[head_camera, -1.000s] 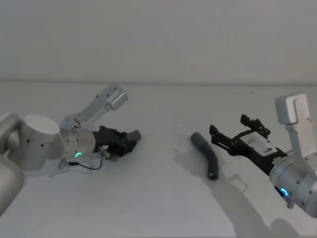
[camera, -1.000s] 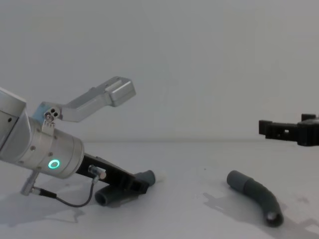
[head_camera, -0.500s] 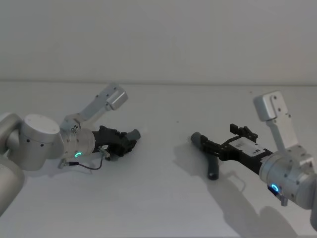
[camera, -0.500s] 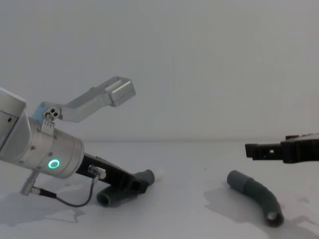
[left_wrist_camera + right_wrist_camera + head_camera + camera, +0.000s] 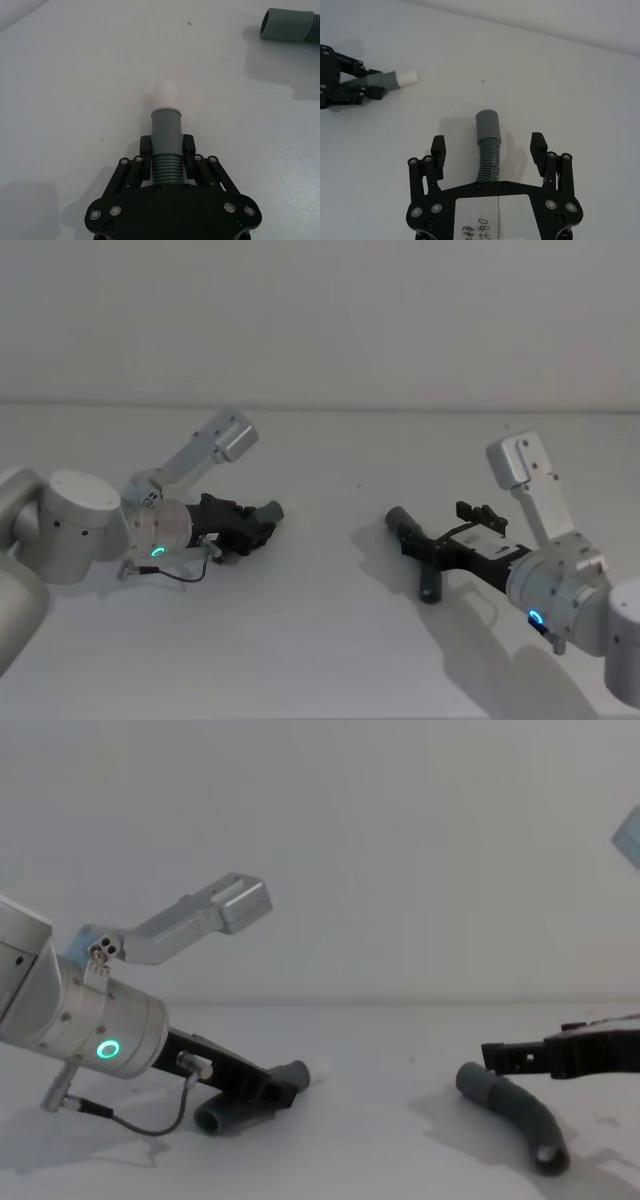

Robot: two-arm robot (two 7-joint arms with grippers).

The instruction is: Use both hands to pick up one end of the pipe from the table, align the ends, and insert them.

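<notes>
The pipe is in two curved dark grey pieces on the white table [image 5: 320, 640]. My left gripper [image 5: 166, 145] is shut on the left piece [image 5: 165, 132] at its ribbed part. That piece's narrow white tip [image 5: 165, 95] points out past the fingers, and its other end rests on the table [image 5: 222, 1118]. My right gripper [image 5: 488, 145] is open, its fingers [image 5: 438, 146] standing either side of the right piece [image 5: 488, 131] without touching it. That piece's wide smooth cuff [image 5: 398, 520] faces the left gripper [image 5: 258, 528]. From the chest, the right gripper [image 5: 520, 1055] hovers just over this piece [image 5: 515, 1105].
A plain wall stands behind the table's far edge. Between the two pieces lies bare white tabletop [image 5: 330, 530]. Each arm's silver camera bracket [image 5: 225, 440] sticks up above its wrist.
My right gripper has come forward and down towards the right piece and now straddles its ribbed middle. The left arm and its piece have not moved.
</notes>
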